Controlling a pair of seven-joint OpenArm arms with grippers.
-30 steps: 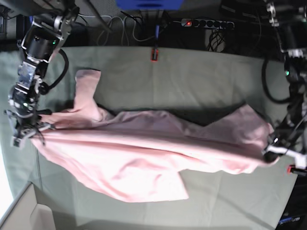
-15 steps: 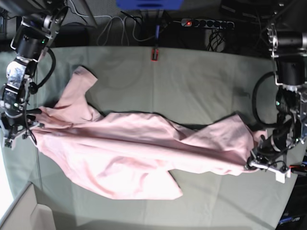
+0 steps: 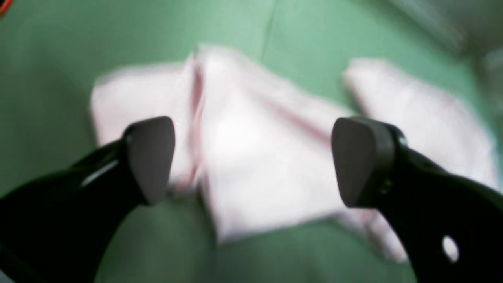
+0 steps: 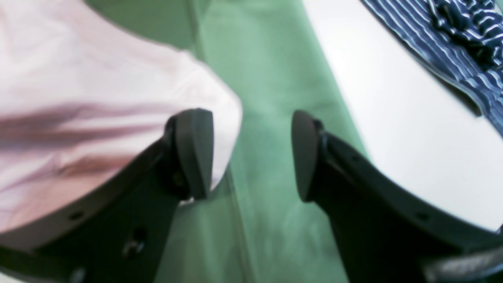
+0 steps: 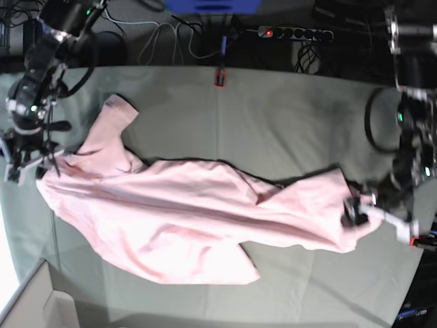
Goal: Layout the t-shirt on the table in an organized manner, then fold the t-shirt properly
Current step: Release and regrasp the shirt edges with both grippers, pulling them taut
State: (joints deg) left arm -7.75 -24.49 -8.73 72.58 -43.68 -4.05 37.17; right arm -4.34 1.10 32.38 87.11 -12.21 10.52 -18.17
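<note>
**Pink Shirt Spread Between Two Open Hands**

Left wrist view: the left hand is seen with its jaws wide apart and nothing between them; a blurred end of the pale pink cotton t-shirt lies below on the grey-green cloth-covered desk.

Right wrist view: the right hand is likewise parted and empty, one finger just over the shirt's edge.

Base view: the shirt is stretched lengthwise across the desk, still rumpled, one sleeve angled upward. Smoothing is judged unfinished before folding.
</note>
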